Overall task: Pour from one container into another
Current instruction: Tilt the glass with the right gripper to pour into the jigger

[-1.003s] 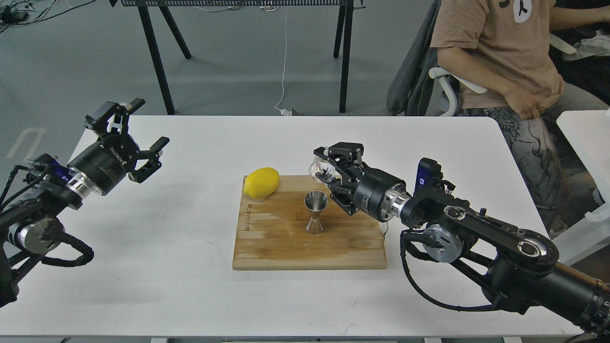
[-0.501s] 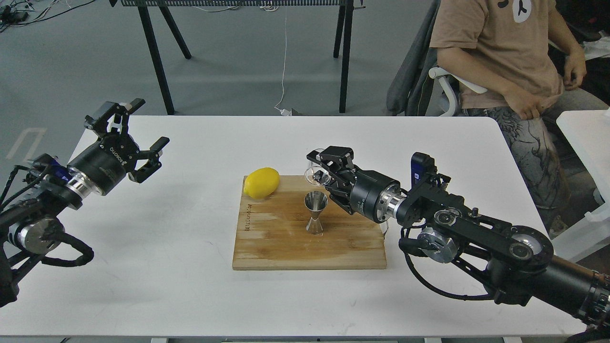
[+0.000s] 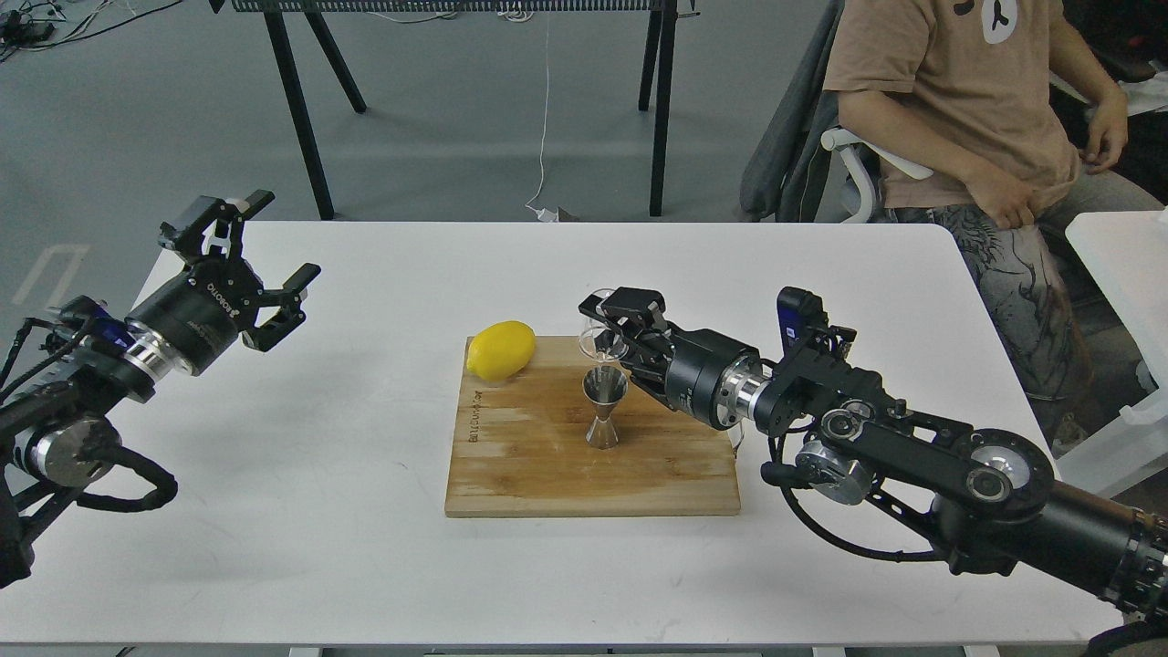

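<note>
- Right claw [image 3: 610,336] pinches the cup [image 3: 599,332] by its side, holding it in the air directly above the jigger [image 3: 604,407], near the board's far edge.
- Cup looks tilted, mouth toward the near side; exact angle hard to read through clear glass. No stream or liquid visible; cannot tell whether anything is in the cup.
- Jigger stands upright near the middle of the board [image 3: 547,474], wide mouth up, apart from the cup's lower edge by a small gap.
- Judgement: grasp and carry are done, cup is in place over the target. Pour itself is either at its start or not yet begun; left to do are tipping further, then setting the cup down.
- Left claw [image 3: 265,260] hangs spread and empty above the bench's [image 3: 365,566] left far corner, well apart from the board.
- Lemon [image 3: 501,349] lies on the board's far left corner, beside but clear of the cup; not in the way.
- Person in a chair beyond the bench's far right corner; not involved.
- Risk, as judged: narrow jigger mouth, so a slight offset would spill onto the board.
</note>
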You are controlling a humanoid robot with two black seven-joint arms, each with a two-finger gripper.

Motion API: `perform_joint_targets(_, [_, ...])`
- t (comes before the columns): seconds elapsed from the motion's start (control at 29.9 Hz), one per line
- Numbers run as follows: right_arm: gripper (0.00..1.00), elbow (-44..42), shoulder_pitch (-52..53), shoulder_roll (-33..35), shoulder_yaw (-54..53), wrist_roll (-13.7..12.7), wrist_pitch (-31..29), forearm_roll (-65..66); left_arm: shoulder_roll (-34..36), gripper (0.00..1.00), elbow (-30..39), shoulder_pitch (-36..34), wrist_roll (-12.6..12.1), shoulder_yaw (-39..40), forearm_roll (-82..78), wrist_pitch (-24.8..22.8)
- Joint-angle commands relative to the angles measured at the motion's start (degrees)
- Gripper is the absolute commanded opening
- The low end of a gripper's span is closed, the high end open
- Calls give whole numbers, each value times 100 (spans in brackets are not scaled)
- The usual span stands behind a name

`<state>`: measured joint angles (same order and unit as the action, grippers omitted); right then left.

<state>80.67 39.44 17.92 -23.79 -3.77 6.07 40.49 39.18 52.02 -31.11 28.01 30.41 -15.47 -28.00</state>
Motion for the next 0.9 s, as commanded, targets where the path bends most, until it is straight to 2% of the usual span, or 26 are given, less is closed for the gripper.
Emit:
perform_joint_targets(0.0, [40,-7,-6,1,6,-1,8,187,-7,99,1,0,-1,0,0,0])
perform_joint_targets(0.87, [40,-104,125,54,260,-1,8,565,-7,99,-7,0,-1,0,0,0])
